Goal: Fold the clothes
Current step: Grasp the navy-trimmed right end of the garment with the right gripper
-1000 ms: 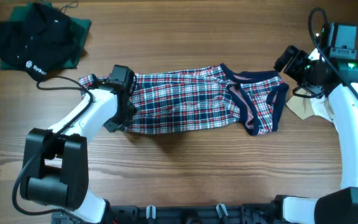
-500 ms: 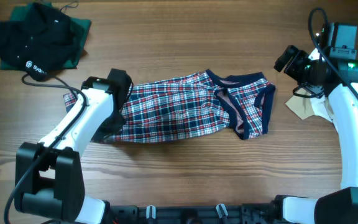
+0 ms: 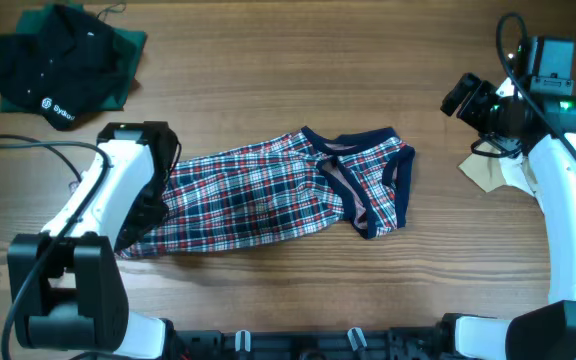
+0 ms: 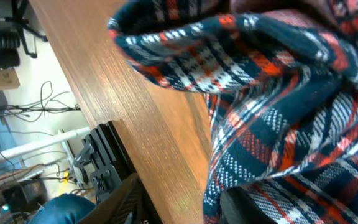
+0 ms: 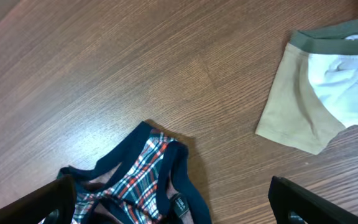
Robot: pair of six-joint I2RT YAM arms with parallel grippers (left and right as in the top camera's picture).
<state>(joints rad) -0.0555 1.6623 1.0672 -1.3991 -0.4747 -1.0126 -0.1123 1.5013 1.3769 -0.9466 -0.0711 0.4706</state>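
The plaid cloth [image 3: 258,195], red, navy and white, lies lengthwise on the wood table. Its navy waistband and pinkish inside are at the right end [image 3: 368,185]. My left gripper [image 3: 146,215] is at the cloth's left end. In the left wrist view the cloth [image 4: 278,93] is bunched and draped over one finger. The left gripper's fingers [image 4: 185,202] stand apart with bare wood between them. My right gripper [image 3: 458,97] is open and empty, up and right of the waistband. The right wrist view shows the waistband end [image 5: 135,180] below the right gripper's spread fingers [image 5: 176,208].
A black garment on a green one [image 3: 58,65] lies at the far left corner. A beige and white garment with an olive band [image 3: 493,172] lies under the right arm and also shows in the right wrist view [image 5: 316,106]. A black cable [image 3: 28,145] runs left of the left arm.
My left gripper has moved left and toward the table's front, and the whole plaid cloth has slid left with it. The right arm has not moved.
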